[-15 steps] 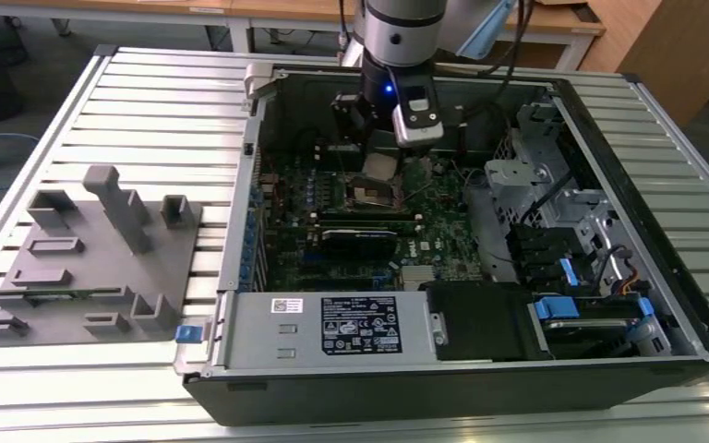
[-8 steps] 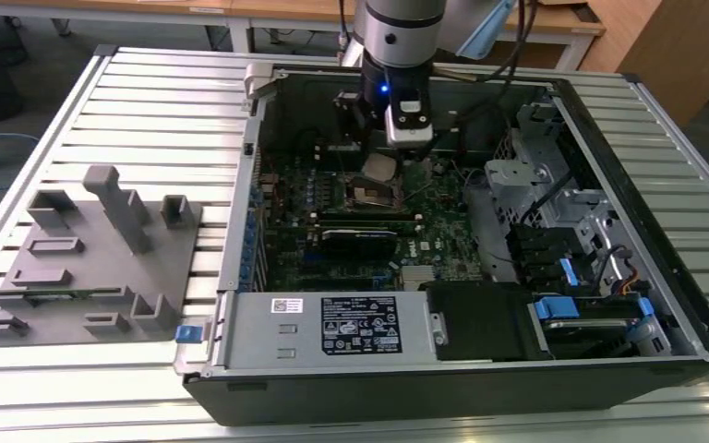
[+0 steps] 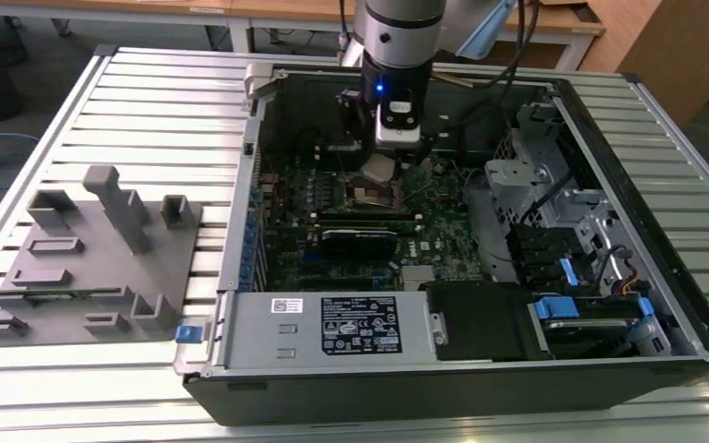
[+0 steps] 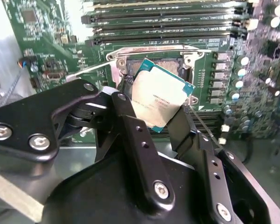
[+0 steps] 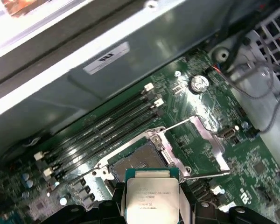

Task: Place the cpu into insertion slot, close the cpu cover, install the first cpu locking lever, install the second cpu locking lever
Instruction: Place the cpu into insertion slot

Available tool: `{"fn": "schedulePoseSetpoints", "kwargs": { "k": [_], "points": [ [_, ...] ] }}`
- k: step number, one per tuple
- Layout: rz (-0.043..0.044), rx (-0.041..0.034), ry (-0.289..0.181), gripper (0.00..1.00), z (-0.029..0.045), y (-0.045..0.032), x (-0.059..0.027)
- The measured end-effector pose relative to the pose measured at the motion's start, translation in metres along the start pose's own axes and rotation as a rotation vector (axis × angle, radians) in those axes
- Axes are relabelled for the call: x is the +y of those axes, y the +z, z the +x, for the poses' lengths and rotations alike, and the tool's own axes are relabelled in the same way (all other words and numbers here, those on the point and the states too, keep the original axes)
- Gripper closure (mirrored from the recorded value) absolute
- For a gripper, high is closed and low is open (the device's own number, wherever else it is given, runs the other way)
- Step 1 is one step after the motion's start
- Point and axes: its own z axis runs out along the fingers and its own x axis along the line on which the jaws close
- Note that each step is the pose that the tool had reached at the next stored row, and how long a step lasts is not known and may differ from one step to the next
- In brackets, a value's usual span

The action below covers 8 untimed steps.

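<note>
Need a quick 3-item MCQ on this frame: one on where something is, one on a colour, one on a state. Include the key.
1. Where is the cpu?
A. In the gripper, over the insertion slot
B. Seated in the slot
C. Lying on the table outside the case

2. What colour is the motherboard?
A. Red
B. Blue
C. Green

3. What state is the insertion slot in?
A. Chip seated, cover closed
B. Open, no chip in it
C. Hidden under a heatsink

Key:
1 A: both wrist views show the chip pinched in the gripper above the socket.
2 C: the board around the socket is green.
3 B: the first wrist view shows the socket's contacts bare.
</note>
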Motion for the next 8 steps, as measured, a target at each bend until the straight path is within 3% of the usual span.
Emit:
{"fn": "schedulePoseSetpoints", "kwargs": {
  "k": [8],
  "points": [
    [0.0030,-0.0068,0.145,0.46,0.0000,0.0008,0.0000]
  ]
}}
